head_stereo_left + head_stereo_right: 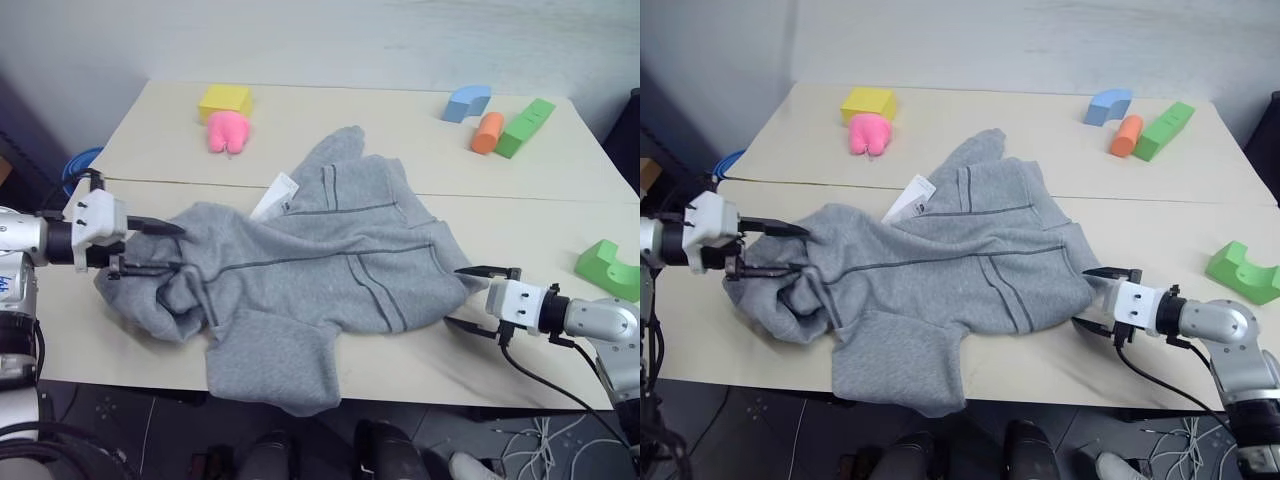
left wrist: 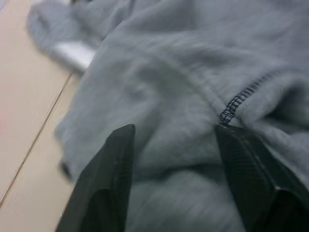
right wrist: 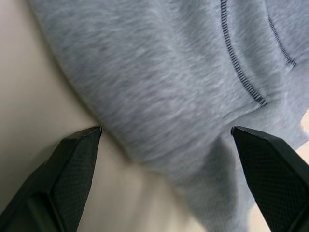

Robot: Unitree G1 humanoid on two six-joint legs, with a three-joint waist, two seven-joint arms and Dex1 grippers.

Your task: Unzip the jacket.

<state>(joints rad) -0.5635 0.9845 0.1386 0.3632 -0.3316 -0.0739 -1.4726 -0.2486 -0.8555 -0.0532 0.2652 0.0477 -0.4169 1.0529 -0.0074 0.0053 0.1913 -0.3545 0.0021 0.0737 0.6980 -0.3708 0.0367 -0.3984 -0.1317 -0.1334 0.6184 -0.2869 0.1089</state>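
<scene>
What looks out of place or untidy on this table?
The jacket lies crumpled, not flat: bunched in folds near the left gripper, one part hanging over the table front edge. A white tag pokes out from under it.

Pale beige counter (image 1: 560, 215), seam running side to side. Spread across its middle and hanging over the near edge: grey jacket (image 1: 320, 270). Along the far edge: yellow block (image 1: 225, 99), pink plush toy (image 1: 227, 132), blue arch (image 1: 467, 102), orange cylinder (image 1: 487, 132), green block (image 1: 525, 127). By the right edge: green notched block (image 1: 608, 268).
</scene>
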